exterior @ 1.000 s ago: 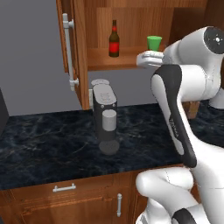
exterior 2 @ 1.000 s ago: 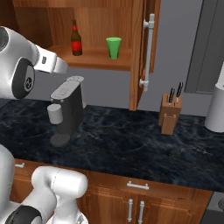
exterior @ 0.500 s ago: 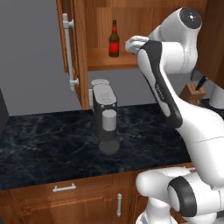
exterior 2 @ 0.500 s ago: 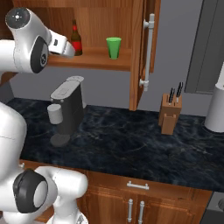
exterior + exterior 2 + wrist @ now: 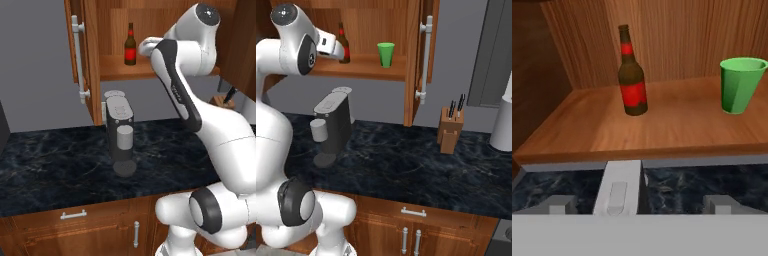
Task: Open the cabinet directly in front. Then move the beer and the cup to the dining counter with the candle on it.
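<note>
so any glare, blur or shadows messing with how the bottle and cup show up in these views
Hand view: the beer and the cup read sharp, with a hard-edged shadow across the cup's side. Left base view: the arm covers the cup. Right base view: the bottle sits dim in the shaded cabinet, the cup bright; no glare.

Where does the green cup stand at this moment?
The green cup stands upright on the shelf of the open cabinet, to the right of the beer and apart from it in the right base view, above the coffee machine.
</note>
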### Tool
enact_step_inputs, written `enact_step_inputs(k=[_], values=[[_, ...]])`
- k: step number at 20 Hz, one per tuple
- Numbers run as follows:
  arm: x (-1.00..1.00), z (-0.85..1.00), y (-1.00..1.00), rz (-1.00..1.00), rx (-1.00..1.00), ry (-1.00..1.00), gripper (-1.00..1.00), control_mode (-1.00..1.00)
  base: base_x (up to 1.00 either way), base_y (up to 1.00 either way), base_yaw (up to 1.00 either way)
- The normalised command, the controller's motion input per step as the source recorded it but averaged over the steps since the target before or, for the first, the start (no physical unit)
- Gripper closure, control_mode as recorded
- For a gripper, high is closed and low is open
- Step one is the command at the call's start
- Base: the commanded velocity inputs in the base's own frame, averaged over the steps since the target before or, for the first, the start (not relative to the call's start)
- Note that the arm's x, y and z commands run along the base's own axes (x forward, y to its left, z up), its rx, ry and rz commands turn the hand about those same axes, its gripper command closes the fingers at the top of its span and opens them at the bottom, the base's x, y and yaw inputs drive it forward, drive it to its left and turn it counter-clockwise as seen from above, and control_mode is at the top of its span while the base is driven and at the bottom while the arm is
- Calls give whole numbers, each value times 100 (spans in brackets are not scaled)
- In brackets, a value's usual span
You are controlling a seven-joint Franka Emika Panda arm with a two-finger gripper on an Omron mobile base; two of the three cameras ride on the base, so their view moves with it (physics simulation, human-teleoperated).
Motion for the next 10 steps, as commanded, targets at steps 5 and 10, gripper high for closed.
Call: enact_step_inputs(k=[5,10], values=[[42,0,3,0,-4,-7,-100,-100,0,0,0],[58,0,5,0,0,0,-100,-100,0,0,0]])
